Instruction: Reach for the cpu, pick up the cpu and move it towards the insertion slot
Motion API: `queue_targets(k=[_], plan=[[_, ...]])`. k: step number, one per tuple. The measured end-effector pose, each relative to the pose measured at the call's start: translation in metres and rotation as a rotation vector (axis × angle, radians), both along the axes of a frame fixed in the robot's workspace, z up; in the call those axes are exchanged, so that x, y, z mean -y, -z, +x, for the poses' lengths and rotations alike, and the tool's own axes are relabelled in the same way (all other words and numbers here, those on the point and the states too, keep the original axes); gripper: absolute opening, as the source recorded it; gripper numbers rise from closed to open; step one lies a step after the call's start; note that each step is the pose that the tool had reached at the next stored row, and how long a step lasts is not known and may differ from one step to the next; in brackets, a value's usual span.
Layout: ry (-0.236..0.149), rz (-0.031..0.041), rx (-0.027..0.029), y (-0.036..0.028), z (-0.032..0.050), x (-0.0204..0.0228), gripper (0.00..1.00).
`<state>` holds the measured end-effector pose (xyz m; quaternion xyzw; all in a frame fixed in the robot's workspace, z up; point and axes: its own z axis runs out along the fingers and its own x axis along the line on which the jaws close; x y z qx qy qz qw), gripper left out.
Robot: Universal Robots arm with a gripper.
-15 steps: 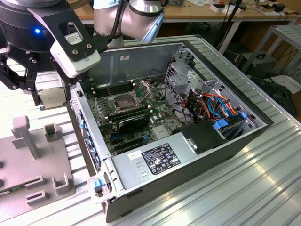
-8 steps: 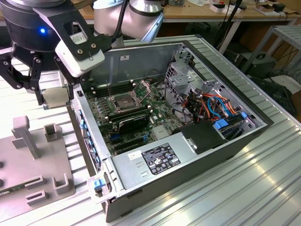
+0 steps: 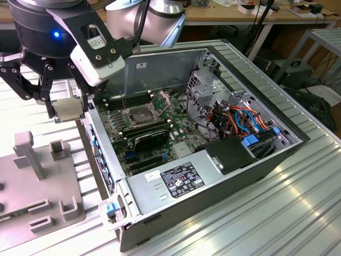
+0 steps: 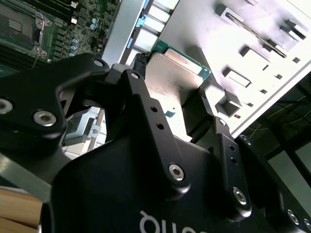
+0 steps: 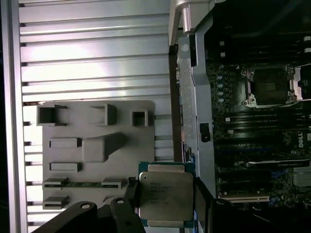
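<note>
Hand (image 3: 68, 109) clamped on the cpu (image 3: 67, 109) — held above the desk (image 3: 277, 213). Position: just outside the case wall, insertion slot (image 3: 139, 115) well apart.

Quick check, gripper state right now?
Gripper: shut on the cpu, held in the air beside the computer case.

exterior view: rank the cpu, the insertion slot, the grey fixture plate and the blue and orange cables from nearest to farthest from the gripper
1. The cpu, held in the gripper, outside the case on the view's left.
2. The grey fixture plate, below the gripper.
3. The insertion slot, on the board inside the case.
4. The blue and orange cables, far toward the view's right.
</note>
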<state>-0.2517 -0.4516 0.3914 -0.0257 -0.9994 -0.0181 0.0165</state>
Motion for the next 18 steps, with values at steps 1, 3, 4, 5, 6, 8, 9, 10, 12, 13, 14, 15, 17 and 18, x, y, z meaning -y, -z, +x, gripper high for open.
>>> queue_targets(k=[1,3,4,5,6,8,9,10,12,13,14,15,17,18], plan=[[0.000,0.0000,0.0000,0.0000,0.0008,0.0000,0.55],[0.000,0.0000,0.0000,0.0000,0.0025,0.0000,0.55],[0.000,0.0000,0.0000,0.0000,0.0037,0.0000,0.55],[0.000,0.0000,0.0001,0.0000,0.0050,0.0000,0.55],[0.000,0.0001,0.0001,0.0001,0.0056,0.0000,0.55],[0.000,0.0000,0.0001,0.0001,0.0074,0.0000,0.55],[0.000,0.0000,0.0000,0.0001,0.0085,0.0000,0.55],[0.000,0.0001,0.0001,0.0002,0.0096,0.0000,0.55],[0.000,0.0001,0.0001,0.0002,0.0115,0.0000,0.55],[0.000,0.0000,0.0001,0.0003,0.0138,0.0000,0.55],[0.000,0.0000,0.0001,0.0004,0.0156,0.0000,0.55],[0.000,0.0000,0.0001,0.0004,0.0164,0.0000,0.55],[0.000,0.0000,0.0001,0.0005,0.0184,0.0000,0.55],[0.000,0.0000,0.0002,0.0005,0.0193,0.0000,0.55]])
